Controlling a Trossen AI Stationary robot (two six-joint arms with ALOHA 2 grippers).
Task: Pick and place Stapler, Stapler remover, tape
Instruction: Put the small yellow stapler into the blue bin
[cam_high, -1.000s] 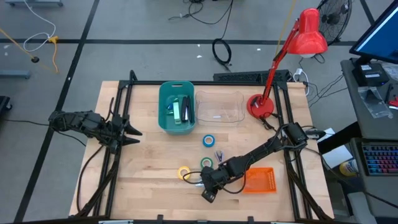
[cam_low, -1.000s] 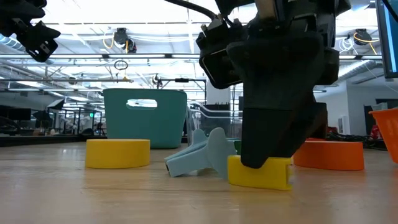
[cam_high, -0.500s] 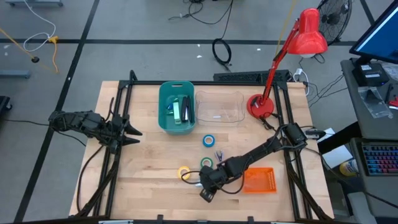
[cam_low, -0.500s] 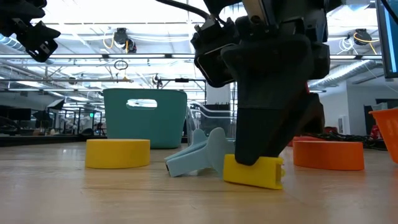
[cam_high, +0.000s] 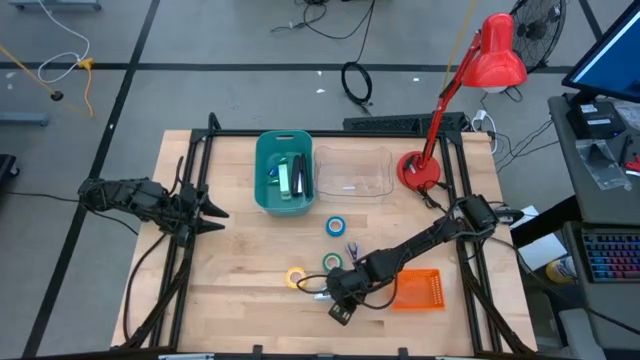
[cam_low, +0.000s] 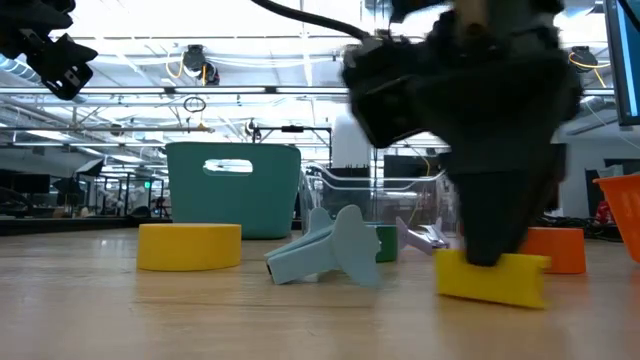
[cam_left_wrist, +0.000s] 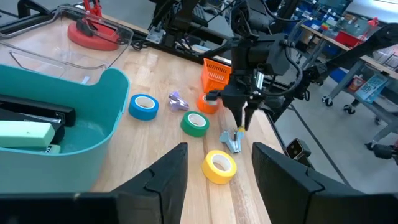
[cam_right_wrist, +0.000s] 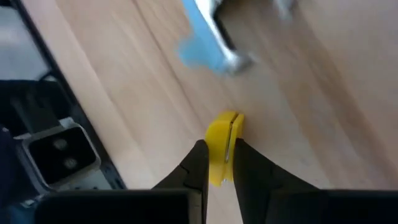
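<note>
My right gripper (cam_high: 340, 312) is near the table's near edge, shut on a small yellow stapler remover (cam_low: 490, 278). A blue stapler remover (cam_low: 325, 250) lies on the wood just left of it. The yellow tape roll (cam_high: 296, 277), green roll (cam_high: 332, 263) and blue roll (cam_high: 336, 226) lie flat farther in. The orange roll (cam_low: 545, 250) sits behind my right gripper. A purple stapler remover (cam_left_wrist: 178, 101) lies between the blue and green rolls. My left gripper (cam_high: 215, 212) waits open at the table's left side. My right gripper pinches the yellow stapler remover between its two fingers, at its top (cam_right_wrist: 222, 140), coming from above and pointing down. The piece sits slightly tilted below the fingers (cam_low: 495, 235), at table level. Whether it rests on the wood, I cannot tell.
A teal bin (cam_high: 284, 172) holding staplers stands at the far side, with a clear tray (cam_high: 352, 172) to its right. A red lamp's base (cam_high: 420, 170) stands beyond the tray. An orange basket (cam_high: 418, 290) sits right of my right gripper. Bare wood lies toward the left.
My right gripper has moved a little toward the table's right, carrying the yellow stapler remover away from the blue one, which stayed put. The remover has stayed low at table height and tipped slightly.
</note>
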